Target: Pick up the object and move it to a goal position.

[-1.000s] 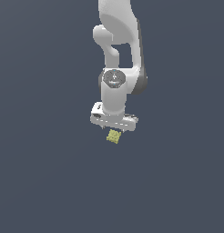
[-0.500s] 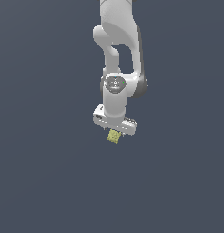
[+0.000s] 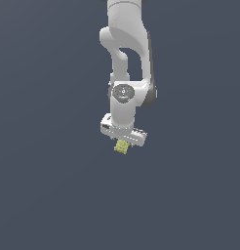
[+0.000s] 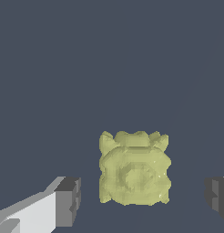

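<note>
The object (image 3: 122, 146) is a small yellow-green knobbly lump lying on the flat dark grey ground. In the exterior view it peeks out just below the white hand of my gripper (image 3: 123, 142), which points straight down over it. In the wrist view the object (image 4: 134, 169) lies between the two dark fingertips (image 4: 68, 200), with a clear gap on each side. The gripper (image 4: 143, 200) is open and touches nothing. It is much wider than the lump.
A plain dark grey floor (image 3: 53, 195) spreads in every direction, with no other objects, edges or markers in view. The white arm (image 3: 127, 44) rises above the hand toward the exterior view's top.
The hand has sunk slightly toward the lump and the upper arm has leaned over it. The lump has stayed in place.
</note>
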Controlling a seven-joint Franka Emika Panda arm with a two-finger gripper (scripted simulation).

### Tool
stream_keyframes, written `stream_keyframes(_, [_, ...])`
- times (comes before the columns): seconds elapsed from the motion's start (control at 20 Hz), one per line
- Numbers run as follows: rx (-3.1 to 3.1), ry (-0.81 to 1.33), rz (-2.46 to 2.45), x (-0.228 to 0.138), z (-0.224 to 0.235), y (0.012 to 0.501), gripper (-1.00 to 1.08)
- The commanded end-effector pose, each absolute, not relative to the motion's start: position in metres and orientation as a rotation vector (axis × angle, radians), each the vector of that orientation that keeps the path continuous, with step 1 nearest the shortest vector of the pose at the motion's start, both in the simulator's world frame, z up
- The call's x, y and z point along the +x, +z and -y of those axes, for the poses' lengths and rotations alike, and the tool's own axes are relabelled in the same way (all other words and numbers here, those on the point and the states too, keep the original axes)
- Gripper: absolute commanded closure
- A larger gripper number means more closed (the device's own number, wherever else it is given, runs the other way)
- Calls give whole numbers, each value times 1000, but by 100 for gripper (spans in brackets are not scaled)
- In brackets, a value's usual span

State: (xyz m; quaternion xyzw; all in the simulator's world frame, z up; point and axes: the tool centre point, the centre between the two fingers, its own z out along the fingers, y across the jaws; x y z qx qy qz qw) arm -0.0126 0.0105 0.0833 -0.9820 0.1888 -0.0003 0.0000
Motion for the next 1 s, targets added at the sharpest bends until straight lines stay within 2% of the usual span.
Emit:
stream_keyframes(0.0, [-3085,1,-595,-13,-10,73,-92])
stream_keyframes(0.5, [-3084,0,-600,-13,-11,41,-92])
stream_keyframes(0.55, [-3084,0,-600,-13,-11,41,108])
stream_keyframes(0.95, [-3084,0,-600,-13,-11,41,108])
